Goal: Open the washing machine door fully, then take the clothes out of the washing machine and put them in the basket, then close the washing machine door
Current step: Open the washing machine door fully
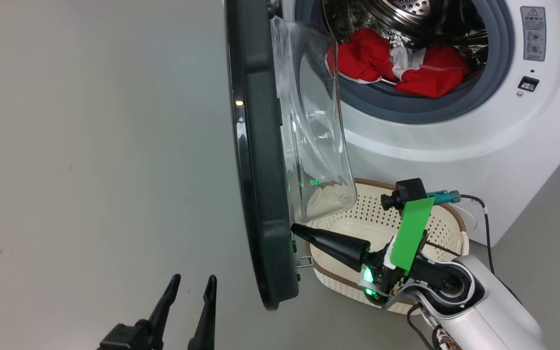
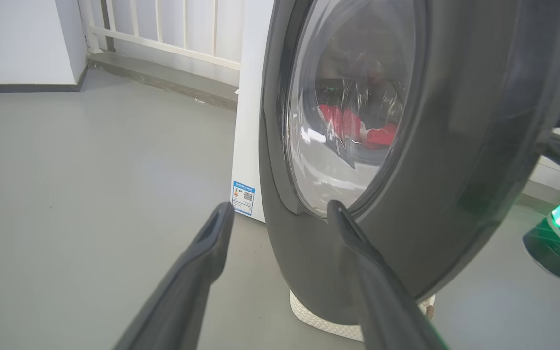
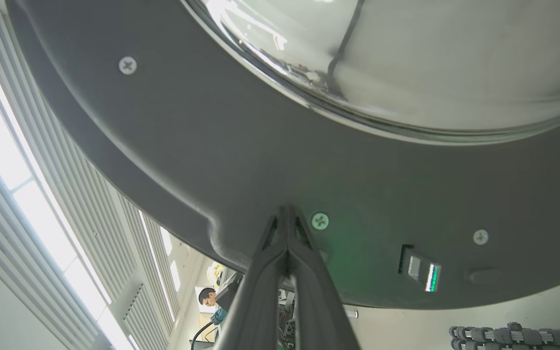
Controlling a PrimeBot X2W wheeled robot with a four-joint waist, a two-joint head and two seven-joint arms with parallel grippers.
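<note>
The right end effector, its dark fingers pressed together, rests against the inner face of the large round black-rimmed washing machine door near its lower edge, apparently to push the half-open door wider. The left end effector hangs spread outside it. The bright red clothes lie in the big white washing machine; the cream perforated basket waits on the floor beneath the opening.

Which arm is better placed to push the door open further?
Right. The right gripper, shut, has its tip at the inner side of the door. The left gripper hangs open on the outer side, apart from it.
</note>
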